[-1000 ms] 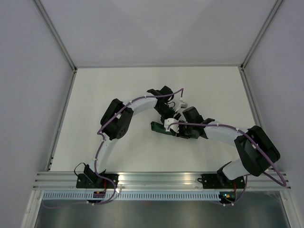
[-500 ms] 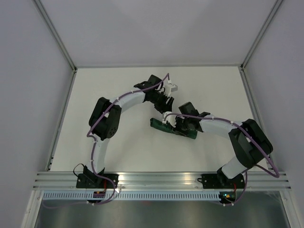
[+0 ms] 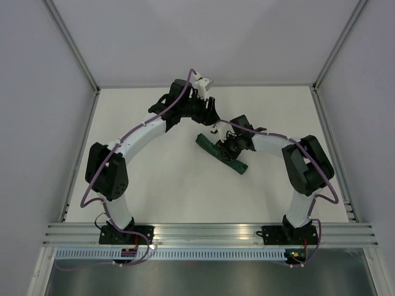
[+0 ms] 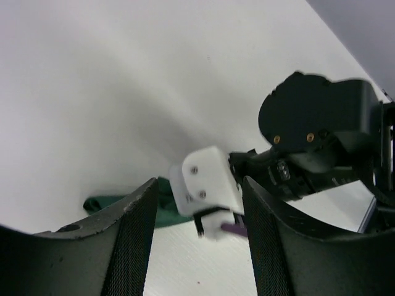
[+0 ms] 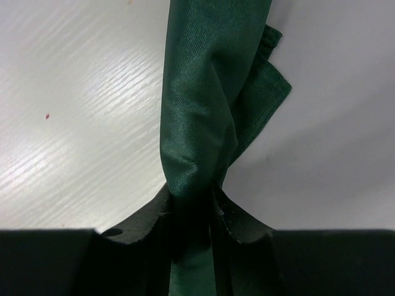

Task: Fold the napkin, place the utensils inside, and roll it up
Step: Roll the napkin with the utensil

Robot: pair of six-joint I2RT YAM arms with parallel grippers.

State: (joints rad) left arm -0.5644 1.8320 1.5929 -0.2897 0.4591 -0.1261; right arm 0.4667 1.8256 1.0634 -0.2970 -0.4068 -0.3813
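One dark green napkin (image 3: pixel 239 165), rolled into a narrow strip, is seen lying on the tabletop (image 3: pixel 154 179), with two tools at it. The right tool (image 5: pixel 194 213) is clamped on it, as shown plainly only by its own wrist view; the left tool (image 4: pixel 197 203) is held with fingers apart just beyond.

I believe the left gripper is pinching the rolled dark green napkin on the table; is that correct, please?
Not quite: the right gripper, not the left, is pinching the rolled dark green napkin on the table, as the right wrist view shows. The left gripper stands open.
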